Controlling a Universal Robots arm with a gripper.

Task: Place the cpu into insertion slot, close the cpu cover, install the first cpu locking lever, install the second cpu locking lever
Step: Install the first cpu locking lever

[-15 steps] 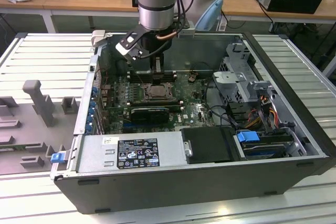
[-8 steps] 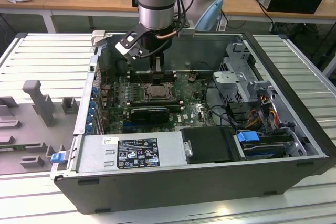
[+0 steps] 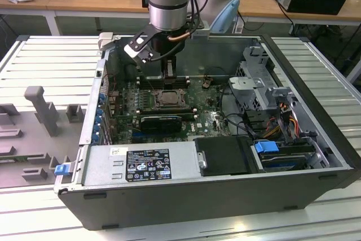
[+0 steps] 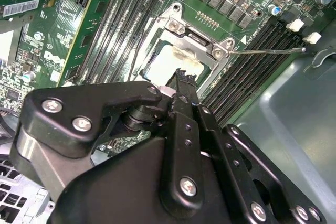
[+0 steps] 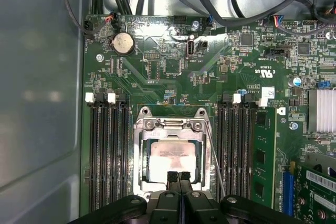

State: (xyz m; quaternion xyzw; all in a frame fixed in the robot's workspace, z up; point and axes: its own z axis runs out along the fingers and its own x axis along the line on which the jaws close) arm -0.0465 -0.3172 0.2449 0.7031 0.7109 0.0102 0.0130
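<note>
Here the tool (image 5: 178,175), its fingers pressed together, hovered at the edge of the cpu (image 5: 172,157); the cpu cover (image 5: 140,156) framed the cpu.

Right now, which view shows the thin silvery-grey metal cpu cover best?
The first wrist view: it looks straight down on the cpu cover, nearly whole. In the second wrist view the black fingers hide part of the cover; in the exterior view the cover looks small.
</note>
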